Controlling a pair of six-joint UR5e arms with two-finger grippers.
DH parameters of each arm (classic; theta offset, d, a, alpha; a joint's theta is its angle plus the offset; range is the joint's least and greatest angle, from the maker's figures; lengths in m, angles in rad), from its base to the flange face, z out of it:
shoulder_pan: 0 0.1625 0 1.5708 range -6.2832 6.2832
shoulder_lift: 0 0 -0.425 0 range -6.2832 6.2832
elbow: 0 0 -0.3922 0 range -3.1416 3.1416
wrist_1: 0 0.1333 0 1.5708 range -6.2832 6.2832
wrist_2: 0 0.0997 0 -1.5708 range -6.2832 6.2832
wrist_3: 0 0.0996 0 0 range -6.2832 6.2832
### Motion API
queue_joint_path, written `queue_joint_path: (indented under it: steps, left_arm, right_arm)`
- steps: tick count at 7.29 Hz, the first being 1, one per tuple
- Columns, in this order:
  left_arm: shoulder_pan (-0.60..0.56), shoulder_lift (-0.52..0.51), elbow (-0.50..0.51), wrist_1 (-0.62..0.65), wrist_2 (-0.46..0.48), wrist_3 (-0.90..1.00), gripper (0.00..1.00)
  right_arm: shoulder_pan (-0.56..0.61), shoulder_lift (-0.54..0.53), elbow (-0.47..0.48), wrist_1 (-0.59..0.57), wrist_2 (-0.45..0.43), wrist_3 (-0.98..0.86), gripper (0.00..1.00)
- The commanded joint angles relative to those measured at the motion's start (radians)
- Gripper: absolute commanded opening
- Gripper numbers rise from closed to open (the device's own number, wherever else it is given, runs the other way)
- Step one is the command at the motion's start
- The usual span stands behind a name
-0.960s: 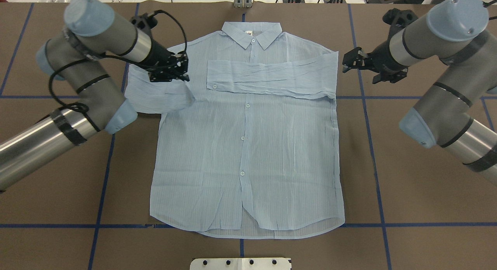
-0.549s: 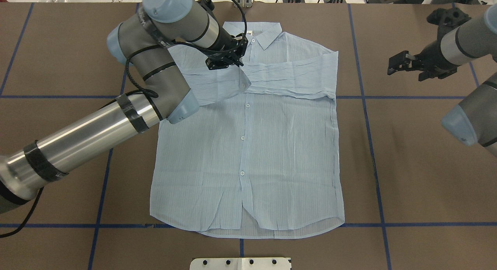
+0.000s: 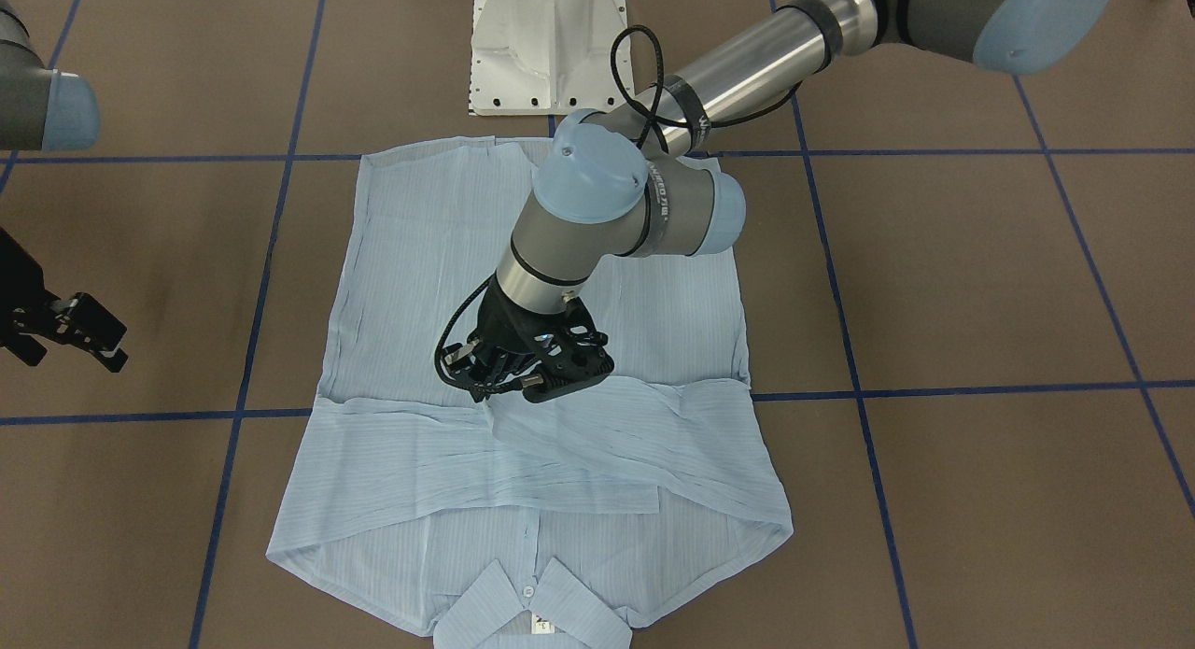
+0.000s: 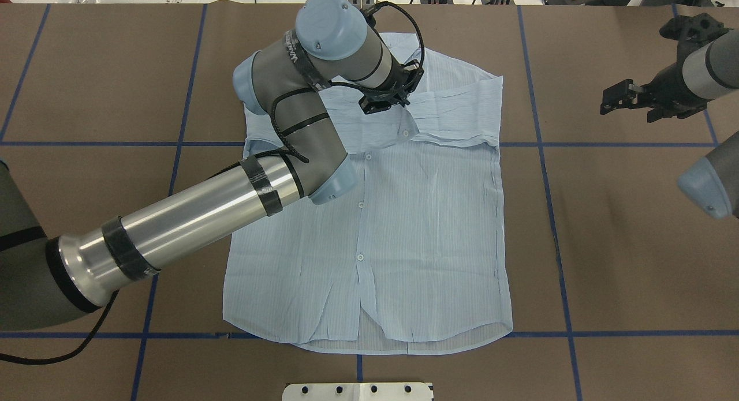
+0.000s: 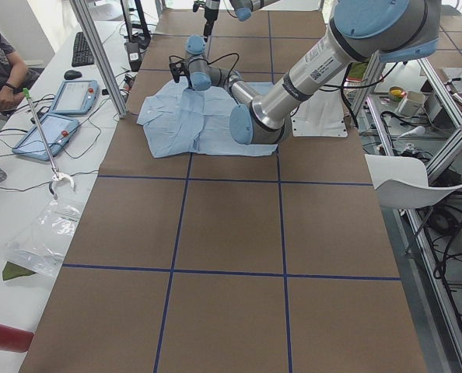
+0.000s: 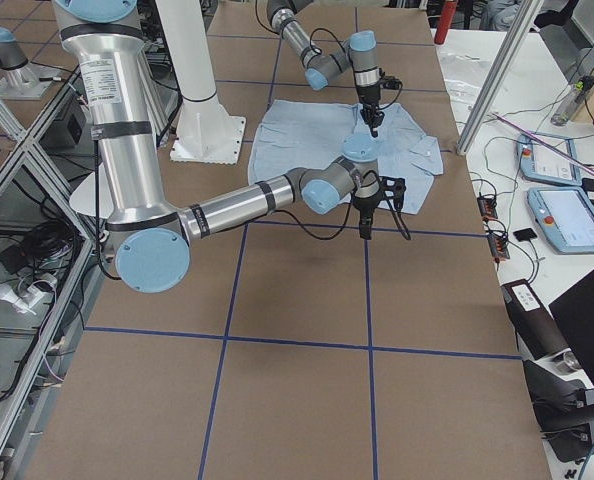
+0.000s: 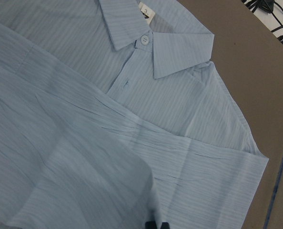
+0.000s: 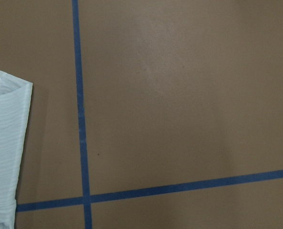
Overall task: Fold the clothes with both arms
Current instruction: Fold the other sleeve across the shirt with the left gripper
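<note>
I find the shirt (image 4: 404,228) flat on the table (image 4: 606,245), with one sleeve (image 4: 462,121) folded across the chest. The left gripper (image 4: 382,105) is clenched on the other sleeve (image 4: 375,130) above the chest. The left arm (image 4: 190,216) hides that shoulder. The right gripper (image 4: 613,98) hovers over bare table, well apart from the shirt. I cannot tell whether its jaws are parted.

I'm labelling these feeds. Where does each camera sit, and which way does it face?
Overhead: behind robot, looking down on shirt; left arm, right arm.
Front-facing: opposite side, facing base; both arms, mirrored.
Exterior left: table's end; left arm near.
Exterior right: other end; right arm near.
Left wrist: above collar; fingertips.
Right wrist: above bare table; no body.
Shared: all show the shirt.
</note>
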Motion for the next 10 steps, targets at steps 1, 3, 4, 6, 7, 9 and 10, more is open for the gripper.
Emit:
queue_joint_path:
  steps: [1,3,4,6,7,9,10]
  left_arm:
    - [0.032,-0.011,0.014,0.000,0.026,-0.012,0.00]
    - [0.036,-0.011,0.014,-0.002,0.041,-0.008,0.72]
    - [0.036,-0.013,0.007,-0.003,0.041,-0.009,0.81]
    - [0.035,0.025,-0.101,0.007,0.037,-0.015,0.90]
    - [0.033,0.118,-0.216,0.010,0.034,-0.014,0.90]
    - [0.035,0.353,-0.479,0.035,0.009,0.065,0.90]
    - [0.030,0.433,-0.552,0.052,-0.009,0.166,0.90]
  right_arm:
    - [0.003,-0.018,-0.010,0.043,-0.005,-0.010,0.99]
    - [0.002,-0.017,-0.019,0.048,-0.006,-0.007,0.99]
    - [0.002,-0.018,-0.013,0.050,-0.002,0.004,0.99]
    - [-0.007,-0.055,0.025,0.094,0.008,0.047,1.00]
    - [-0.073,-0.110,0.057,0.184,0.003,0.173,1.00]
    - [-0.223,-0.141,0.117,0.243,-0.033,0.470,1.00]
    - [-0.345,-0.141,0.172,0.238,-0.139,0.640,0.99]
